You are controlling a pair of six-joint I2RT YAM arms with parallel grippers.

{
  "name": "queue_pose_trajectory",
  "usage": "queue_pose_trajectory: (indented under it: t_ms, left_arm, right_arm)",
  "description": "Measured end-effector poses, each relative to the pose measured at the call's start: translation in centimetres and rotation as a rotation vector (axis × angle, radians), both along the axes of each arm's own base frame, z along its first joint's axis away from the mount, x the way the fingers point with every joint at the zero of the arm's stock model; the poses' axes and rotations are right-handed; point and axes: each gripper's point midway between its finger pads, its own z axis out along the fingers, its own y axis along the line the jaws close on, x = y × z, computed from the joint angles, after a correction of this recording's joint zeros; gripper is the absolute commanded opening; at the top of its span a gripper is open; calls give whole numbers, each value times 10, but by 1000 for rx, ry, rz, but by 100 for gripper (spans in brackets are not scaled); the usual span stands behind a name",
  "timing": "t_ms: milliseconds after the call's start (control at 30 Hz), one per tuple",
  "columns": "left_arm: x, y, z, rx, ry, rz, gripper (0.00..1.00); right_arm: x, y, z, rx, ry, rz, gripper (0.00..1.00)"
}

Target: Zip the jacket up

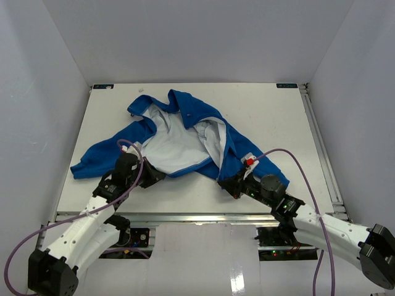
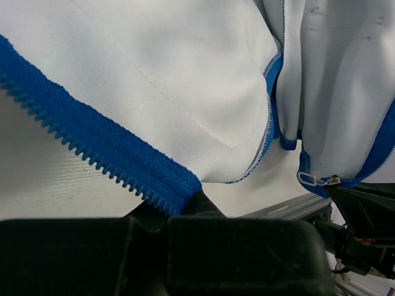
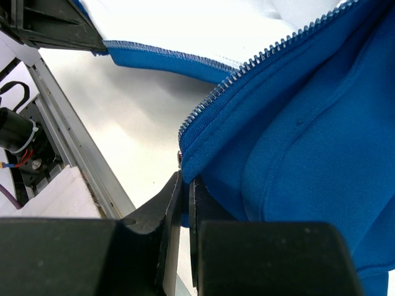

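The bright-blue jacket (image 1: 185, 132) lies open on the white table, its pale lining (image 1: 173, 148) up. My left gripper (image 1: 153, 174) is shut on the bottom end of the left front's blue zipper tape (image 2: 123, 163). My right gripper (image 1: 227, 185) is shut on the bottom corner of the right front edge (image 3: 203, 154), by its silver zipper teeth (image 3: 247, 68). In the left wrist view the metal zipper slider (image 2: 316, 180) hangs at the hem of the other front, beside my right gripper (image 2: 364, 209).
The table's metal front rail (image 1: 197, 217) runs just below both grippers. A sleeve (image 1: 102, 154) stretches to the left. White enclosure walls (image 1: 49, 92) stand round the table.
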Motion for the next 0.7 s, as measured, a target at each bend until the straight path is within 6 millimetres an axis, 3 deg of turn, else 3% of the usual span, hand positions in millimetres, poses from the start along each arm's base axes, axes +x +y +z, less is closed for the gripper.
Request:
queue_pose_trajectory:
  t_ms: [100, 167, 233, 300, 467, 600, 700]
  left_arm:
    - [-3, 4, 5, -17, -30, 32, 16]
    - [-5, 5, 5, -35, -36, 40, 17]
    - [-8, 4, 1, -46, -26, 39, 14]
    - [-11, 3, -3, -48, -10, 32, 2]
    - [-13, 2, -4, -50, -3, 23, 1]
    - [-12, 1, 3, -52, -6, 21, 23]
    - [-11, 0, 15, -65, -30, 15, 29]
  right_arm:
    - [0, 0, 1, 3, -2, 0, 8]
    - [0, 0, 1, 3, -3, 0, 8]
    - [0, 0, 1, 3, -2, 0, 8]
    - [0, 0, 1, 3, -2, 0, 8]
    - [-1, -1, 2, 4, -3, 0, 8]
    - [-1, -1, 4, 10, -8, 0, 8]
    - [-1, -1, 4, 9, -7, 0, 8]
